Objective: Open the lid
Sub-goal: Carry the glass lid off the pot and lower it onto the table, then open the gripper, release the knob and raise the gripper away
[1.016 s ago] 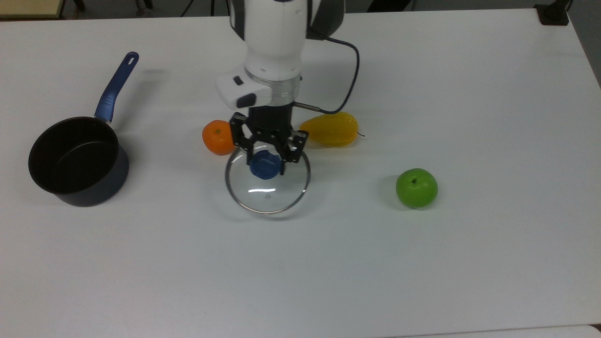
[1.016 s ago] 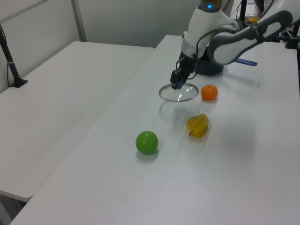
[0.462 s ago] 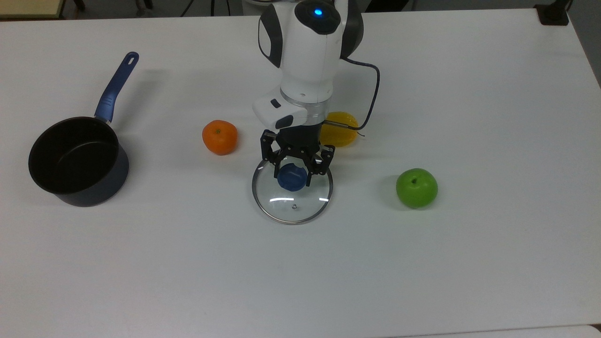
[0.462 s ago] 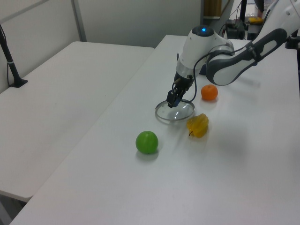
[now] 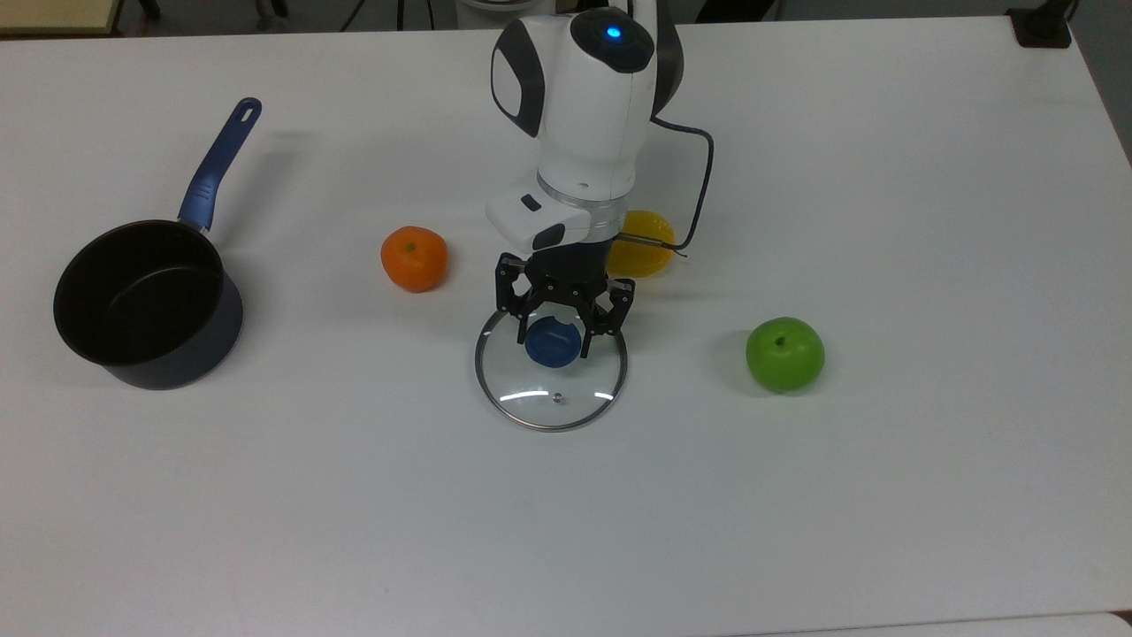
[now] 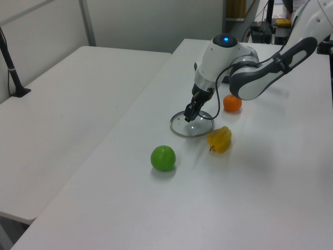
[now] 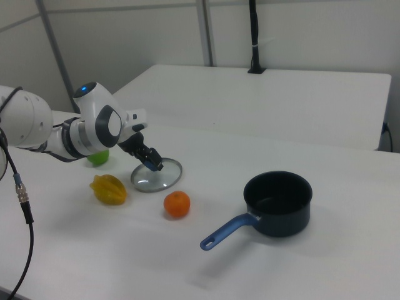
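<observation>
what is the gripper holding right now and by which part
The gripper sits at the lid's blue knob, fingers either side of it; whether they clamp it cannot be told.

My arm (image 5: 579, 97) is glossy white with dark grey joint panels, a blue light, a black cable (image 5: 703, 177) and a black gripper (image 5: 560, 332).

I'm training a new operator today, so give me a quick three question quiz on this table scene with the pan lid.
1. True or false: the lid sits on the pan.
2. In the top view, which fruit is nearest the pan: A apple, B orange, C yellow fruit?
3. What does the end effector straddle?

Key: 1 false, it lies on the table. 2 B. 3 the lid's blue knob.
</observation>
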Tool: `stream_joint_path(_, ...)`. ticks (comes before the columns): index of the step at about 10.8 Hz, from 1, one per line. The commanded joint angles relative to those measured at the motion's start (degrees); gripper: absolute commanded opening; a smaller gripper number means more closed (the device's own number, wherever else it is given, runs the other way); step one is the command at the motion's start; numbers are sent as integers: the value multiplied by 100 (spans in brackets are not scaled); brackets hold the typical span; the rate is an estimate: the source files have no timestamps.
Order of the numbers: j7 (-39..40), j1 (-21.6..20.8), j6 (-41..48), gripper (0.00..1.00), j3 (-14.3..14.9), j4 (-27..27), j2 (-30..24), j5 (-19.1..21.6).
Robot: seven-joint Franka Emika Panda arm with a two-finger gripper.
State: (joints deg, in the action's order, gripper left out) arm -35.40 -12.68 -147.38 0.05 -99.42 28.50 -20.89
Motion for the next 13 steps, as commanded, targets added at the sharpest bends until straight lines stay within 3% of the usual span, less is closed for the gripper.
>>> stream_joint_path(1, -318, -7, -63, 100, 39, 159, -2, -152)
stream_joint_path(5, -12, 309, 498, 100, 65, 204, -677, -47)
stream_joint_path(7, 305, 423, 998, 100, 65, 203, -1047, 207)
stream_joint_path(13, 2676, 924, 3326, 100, 83, 195, -2373, 1577)
